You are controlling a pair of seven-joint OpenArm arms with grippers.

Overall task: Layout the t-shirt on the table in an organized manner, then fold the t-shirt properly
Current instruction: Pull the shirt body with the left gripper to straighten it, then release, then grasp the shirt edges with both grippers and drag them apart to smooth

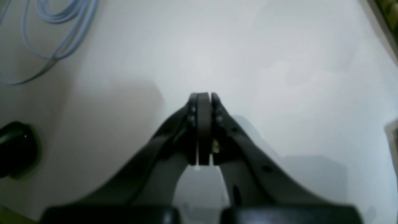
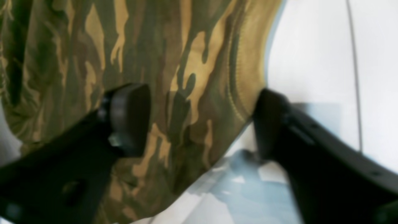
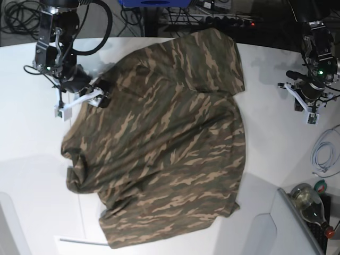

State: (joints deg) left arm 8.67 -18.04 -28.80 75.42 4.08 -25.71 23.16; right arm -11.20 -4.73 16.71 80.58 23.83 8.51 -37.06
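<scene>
Camouflage t-shirt [image 3: 164, 143] spread across the middle of the white table [image 3: 32, 154], right gripper [image 2: 202, 121] gaping over its hem edge, pinching nothing, left gripper [image 1: 203, 99] clamped together, empty, above bare tabletop beside a blue cable [image 1: 53, 34]

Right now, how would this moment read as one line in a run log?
t-shirt: spread on table, one sleeve bunched | right gripper: open, straddling shirt edge | left gripper: shut, empty, away from shirt

The white table [image 3: 32, 159] carries the spread camouflage t-shirt [image 3: 164, 143] and a pale cable [image 3: 322, 154].
</scene>
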